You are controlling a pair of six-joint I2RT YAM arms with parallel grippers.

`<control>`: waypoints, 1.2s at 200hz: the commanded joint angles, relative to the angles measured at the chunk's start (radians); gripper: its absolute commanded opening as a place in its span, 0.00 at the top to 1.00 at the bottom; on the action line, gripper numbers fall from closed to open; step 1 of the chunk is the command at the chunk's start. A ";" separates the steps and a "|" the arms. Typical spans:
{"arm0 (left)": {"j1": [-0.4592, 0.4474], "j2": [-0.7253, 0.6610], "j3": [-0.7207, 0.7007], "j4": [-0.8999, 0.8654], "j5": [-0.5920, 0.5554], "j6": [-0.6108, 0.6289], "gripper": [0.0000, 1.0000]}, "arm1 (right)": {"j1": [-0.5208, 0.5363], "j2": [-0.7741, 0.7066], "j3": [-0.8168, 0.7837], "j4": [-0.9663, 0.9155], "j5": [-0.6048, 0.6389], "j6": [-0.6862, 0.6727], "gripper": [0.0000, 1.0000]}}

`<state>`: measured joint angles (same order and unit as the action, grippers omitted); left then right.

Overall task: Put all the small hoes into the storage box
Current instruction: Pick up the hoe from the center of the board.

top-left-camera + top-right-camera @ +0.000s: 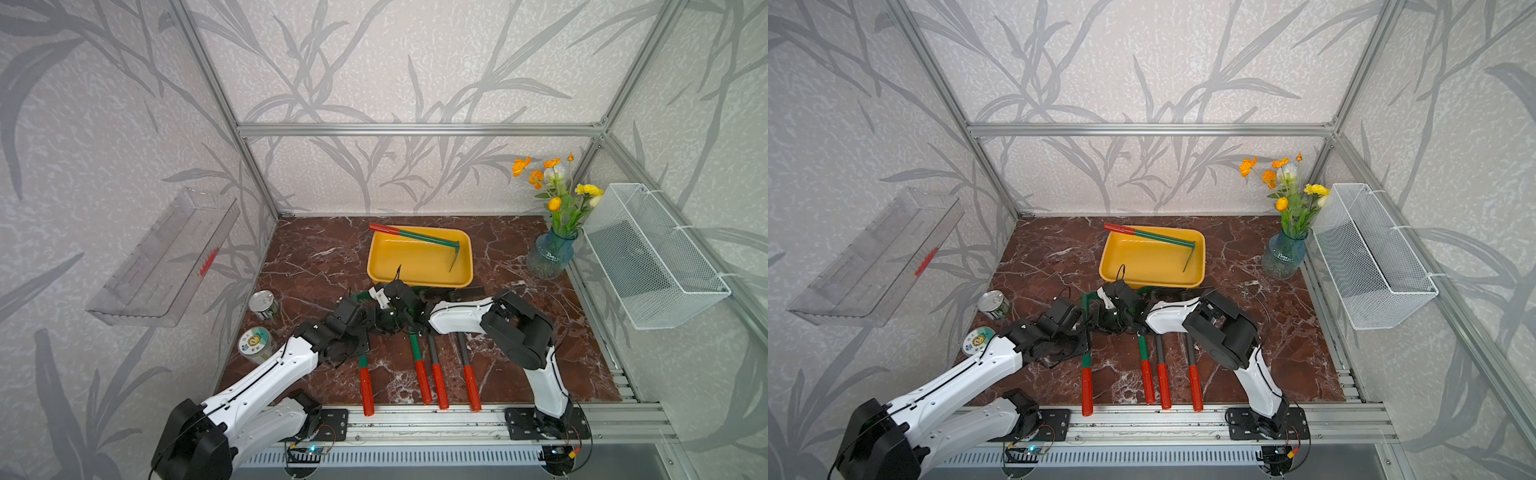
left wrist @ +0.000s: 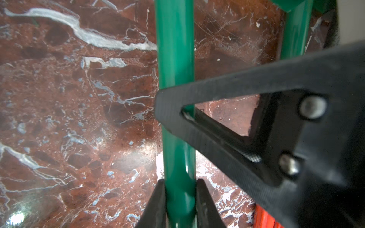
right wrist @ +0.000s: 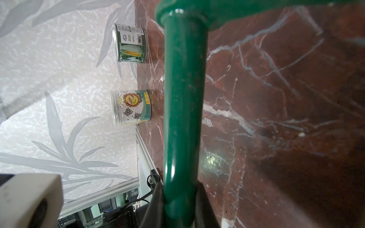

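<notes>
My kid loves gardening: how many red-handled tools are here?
5. One tool lies in the yellow storage box, handle over its rim. Four lie side by side on the table: leftmost tool, second tool, third tool, fourth tool. The arms could hide more.

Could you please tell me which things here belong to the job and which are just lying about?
Job: the gripped green hoe; yellow box.
Lying about: three other tools, tool across the box, two cans, vase of flowers, wire basket, clear tray.
</notes>
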<state>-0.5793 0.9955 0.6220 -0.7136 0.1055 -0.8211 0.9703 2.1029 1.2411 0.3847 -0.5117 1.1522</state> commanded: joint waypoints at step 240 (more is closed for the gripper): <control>-0.024 -0.316 -0.145 0.004 0.056 -0.062 0.54 | 0.087 -0.179 0.073 -0.094 0.192 -0.100 1.00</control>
<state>-0.5957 0.7063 0.5091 -0.7265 0.1486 -0.8734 1.0489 2.0033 1.2415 0.2611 -0.3470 1.0866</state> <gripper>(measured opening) 0.464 0.225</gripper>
